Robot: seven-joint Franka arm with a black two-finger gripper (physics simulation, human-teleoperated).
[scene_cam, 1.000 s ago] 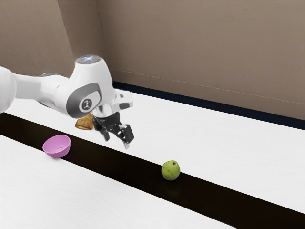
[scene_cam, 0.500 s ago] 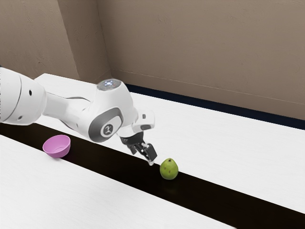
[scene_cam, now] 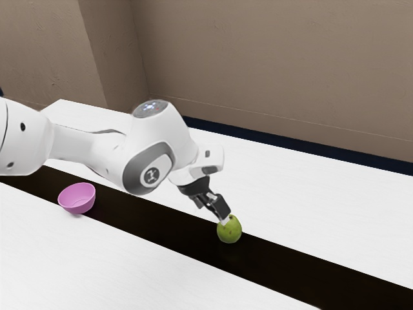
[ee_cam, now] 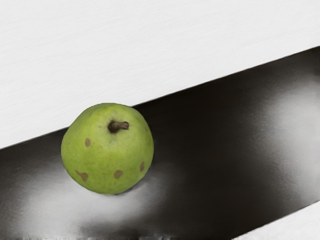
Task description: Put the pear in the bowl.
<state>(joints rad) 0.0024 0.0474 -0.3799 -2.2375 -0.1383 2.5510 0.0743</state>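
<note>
At the exterior view's left, the white arm (scene_cam: 97,152) is seen, extended toward the claw, and below it a pink bowl (scene_cam: 77,199) is placed. The bowl is well apart from the claw, on its arm side. It is set upright, and its inside can be seen from above. It rests on the dark strip (scene_cam: 148,218), close to one edge of this strip, which is continued below the claw and past it.

Next comes the claw (scene_cam: 213,214). It is held over the table and is tilted, with its tips pointed downward and toward the exterior view's right. It is seen to be open, with its two fingers kept apart, and nothing is gripped by it.

Just beside the tips of the claw, a little lower, the green pear (scene_cam: 230,232) is found. It is stood on the dark strip with its stem up. In the exterior view, its upper part is partly covered by one fingertip (scene_cam: 224,221); whether the two are touching cannot be told. In the wrist view, the short brown stem (ee_cam: 120,125) and some brown spots are shown on the pear's skin.

Farther to the exterior view's right, beyond the claw and the pear, the white tabletop (scene_cam: 322,194) is extended.
</note>
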